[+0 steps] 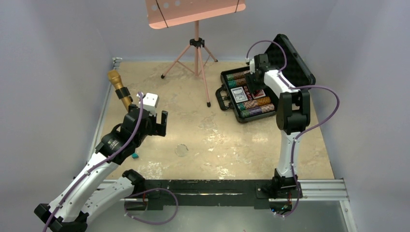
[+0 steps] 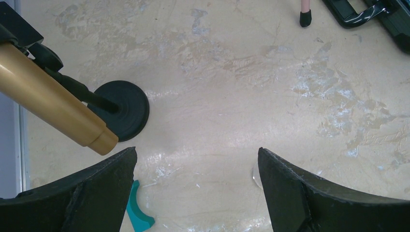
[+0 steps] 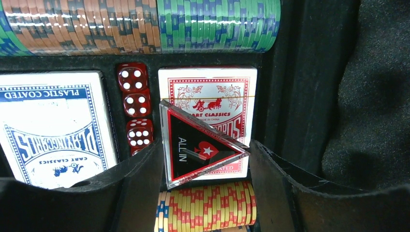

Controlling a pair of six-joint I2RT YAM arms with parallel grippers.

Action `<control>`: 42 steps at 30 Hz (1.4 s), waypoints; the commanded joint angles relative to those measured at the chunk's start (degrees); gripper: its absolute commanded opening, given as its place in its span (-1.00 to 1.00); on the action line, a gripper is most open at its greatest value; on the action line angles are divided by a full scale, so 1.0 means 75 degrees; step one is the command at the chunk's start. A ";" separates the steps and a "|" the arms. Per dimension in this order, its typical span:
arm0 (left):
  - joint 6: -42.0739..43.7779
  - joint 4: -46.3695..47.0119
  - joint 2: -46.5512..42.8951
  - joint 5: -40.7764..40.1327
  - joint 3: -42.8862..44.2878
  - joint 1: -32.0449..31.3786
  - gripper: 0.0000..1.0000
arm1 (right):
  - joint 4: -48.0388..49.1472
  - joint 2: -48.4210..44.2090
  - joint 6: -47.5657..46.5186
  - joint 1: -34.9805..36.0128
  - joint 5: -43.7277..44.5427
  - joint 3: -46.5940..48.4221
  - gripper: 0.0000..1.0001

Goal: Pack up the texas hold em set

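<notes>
The triangular button [image 3: 203, 145], marked ALL IN, lies tilted on the red deck [image 3: 208, 89] inside the open case [image 1: 296, 63]. The right gripper [image 3: 205, 150] is narrowed onto it, a finger against each side. Red dice [image 3: 133, 106] and the blue deck [image 3: 53, 125] sit to its left, with striped chips [image 3: 145, 24] ahead. The left gripper [image 2: 196, 151] hangs spread wide over the table [image 2: 232, 72], the gold microphone [image 2: 48, 101] ahead-left and a teal piece [image 2: 138, 212] beside its left finger.
</notes>
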 commanded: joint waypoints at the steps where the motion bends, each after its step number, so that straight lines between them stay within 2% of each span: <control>1: 0.0130 0.0203 -0.0033 0.0001 0.0084 0.0034 0.97 | 0.0067 0.0149 0.0385 -0.0040 0.0353 0.0362 -0.26; 13: 0.0130 0.0194 -0.0012 0.0004 0.0084 0.0027 0.97 | 0.0104 0.0340 0.0123 -0.0134 0.0355 0.0325 -0.12; 16: 0.0130 0.0198 -0.0010 0.0003 0.0085 0.0033 0.97 | 0.0106 0.0335 0.0104 -0.0134 0.0322 0.0336 0.01; 19: 0.0130 0.0201 0.0003 0.0008 0.0092 0.0030 0.97 | 0.0113 0.0306 0.0082 -0.0140 0.0288 0.0337 0.24; 26: 0.0142 0.0199 0.0002 0.0010 0.0086 0.0028 0.97 | 0.0095 0.0206 0.0005 -0.0134 0.0235 0.0328 0.48; 31: 0.0142 0.0200 0.0006 0.0016 0.0087 0.0033 0.97 | 0.0106 0.0091 -0.0025 -0.0135 0.0231 0.0290 0.56; 42: 0.0171 0.0200 -0.0055 0.0106 0.0084 0.0028 0.97 | 0.0201 -0.0763 0.0137 -0.0111 0.0109 0.0220 0.61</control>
